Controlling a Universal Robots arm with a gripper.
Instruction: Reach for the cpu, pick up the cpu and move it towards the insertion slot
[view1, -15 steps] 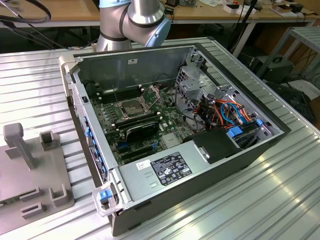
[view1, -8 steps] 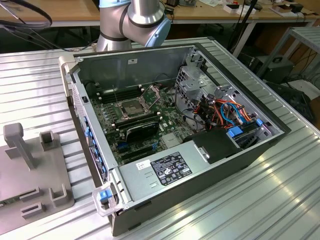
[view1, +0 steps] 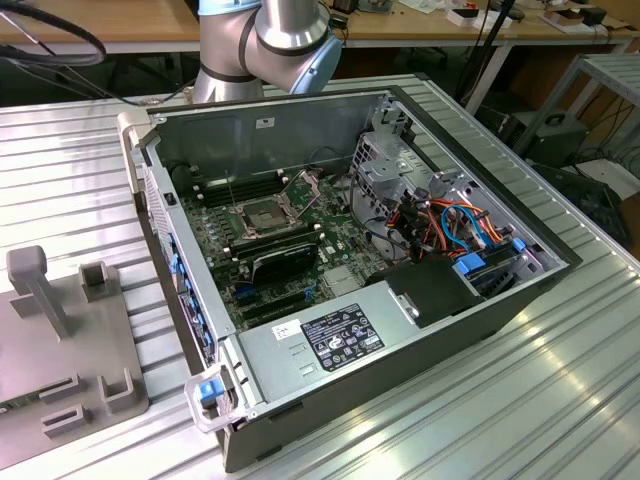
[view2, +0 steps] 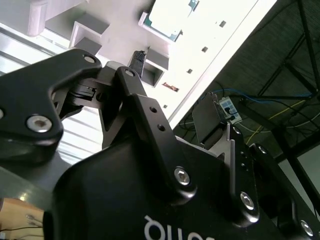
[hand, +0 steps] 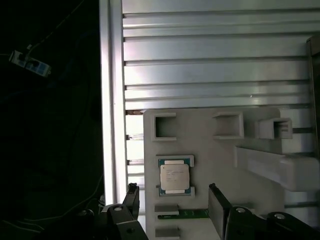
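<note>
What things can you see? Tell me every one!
cpu: one, tan-grey, flat in the fixture plate's recess.
fixture plate: one, pale grey, on the table.
insertion slot: one, silver with dark centre, inside the computer case.
computer case: one, grey, on the table.
expansion card: one, black, beside the insertion slot.
cables: several, orange and blue, inside the case.
table: one, silver, ribbed, under everything.
robot arm: one, grey and blue, behind the case.
end effector: one, black, open, apart from the cpu.
</note>
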